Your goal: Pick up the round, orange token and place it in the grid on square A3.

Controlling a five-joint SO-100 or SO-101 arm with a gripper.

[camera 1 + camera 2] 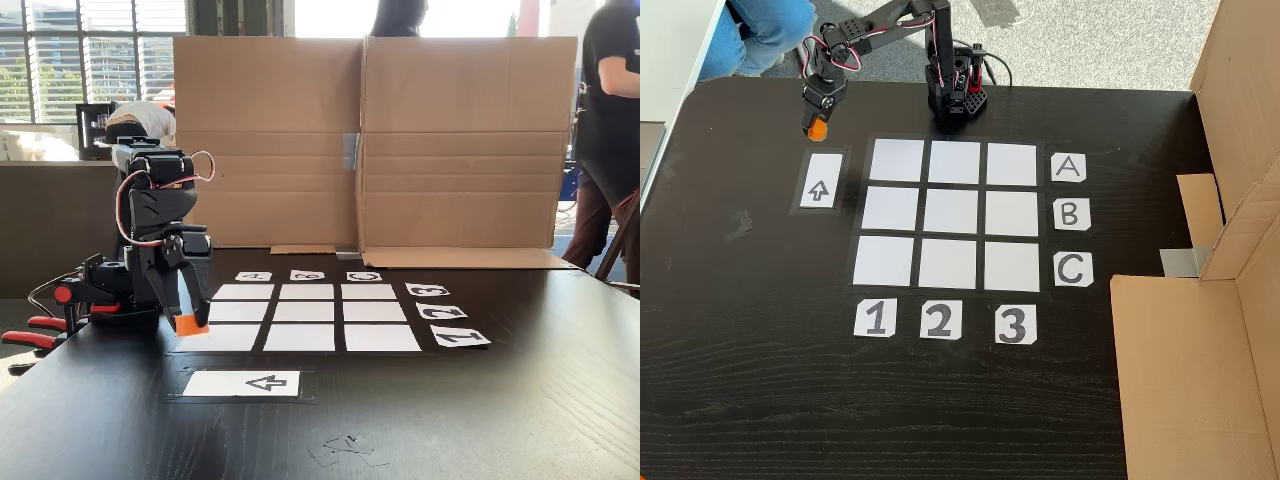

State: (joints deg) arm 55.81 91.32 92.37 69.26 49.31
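Observation:
The orange token [191, 324] [817, 129] sits between the black fingers of my gripper [189, 316] [817, 121], which is shut on it. It hangs low over the dark table, beside the grid's [306, 314] [953, 213] corner nearest the arrow strip and the arm's base. It does not touch the table. Square A3 [243, 292] [1013, 163] is bare white paper. In a fixed view it is the top right cell, next to label A [1068, 168]. The token is about three cells away from it.
A white strip with a black arrow [243, 383] [821, 181] lies beside the grid. The arm's base [110, 290] [956, 98] stands at the table edge, with red clamps [35, 335]. A cardboard wall [400, 150] [1230, 200] stands beyond labels A B C. People stand behind it.

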